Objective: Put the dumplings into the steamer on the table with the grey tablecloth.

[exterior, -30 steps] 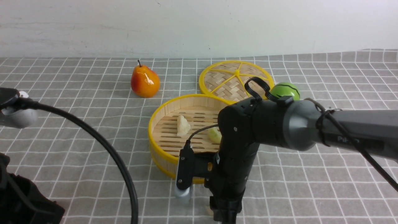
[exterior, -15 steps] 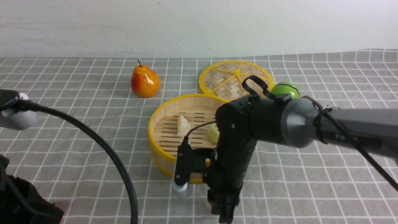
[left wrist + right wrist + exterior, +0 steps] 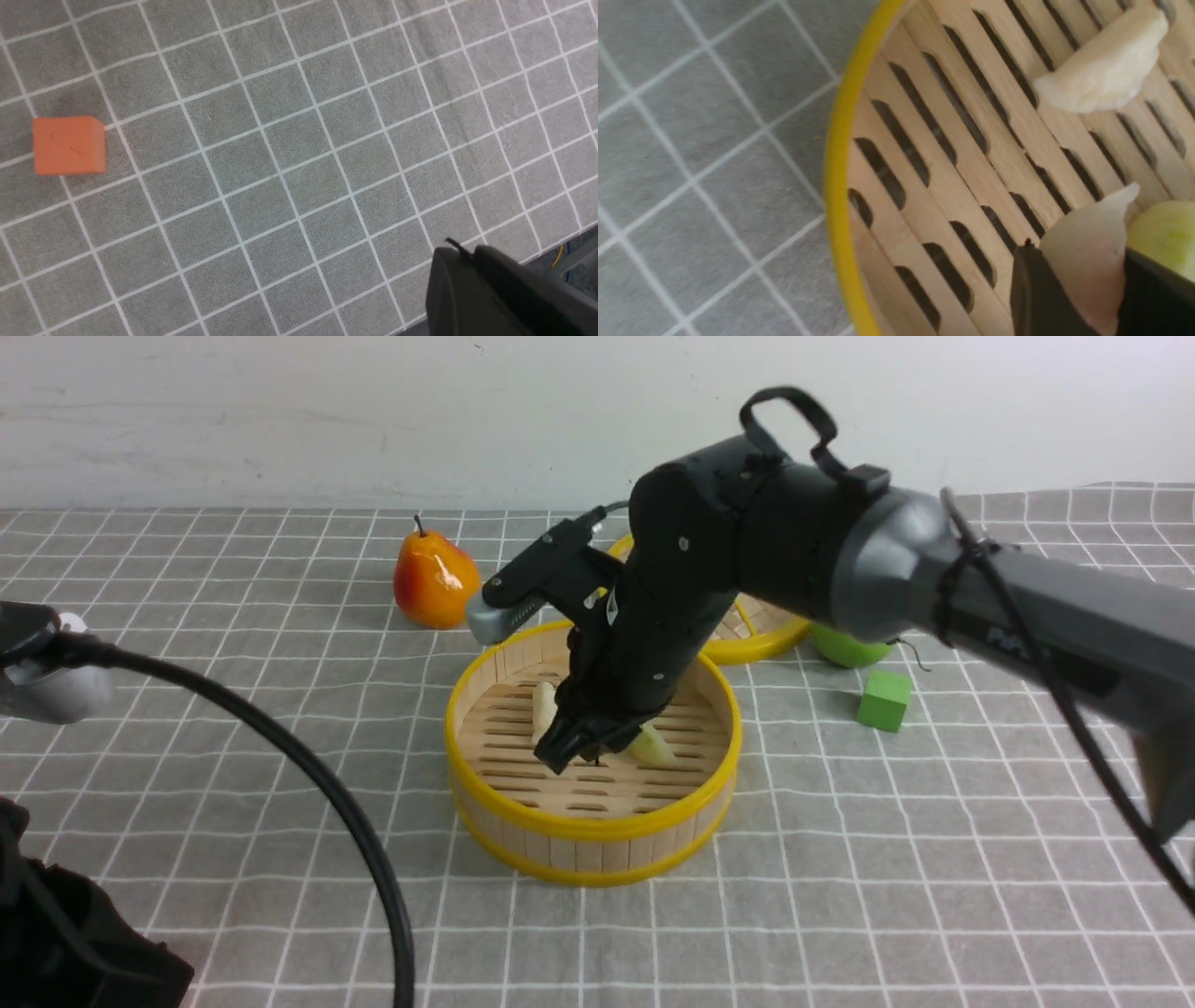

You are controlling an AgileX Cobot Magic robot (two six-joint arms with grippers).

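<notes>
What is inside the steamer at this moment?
A whitish dumpling and a yellow-green dumpling lie on the steamer floor; the right gripper holds a pinkish dumpling over it. The arm hides part of the floor.

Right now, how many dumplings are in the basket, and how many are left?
Two are in: the white dumpling and the yellow-green dumpling lie in the basket. The right gripper holds the pink dumpling inside the basket. Only letting go is left.
</notes>
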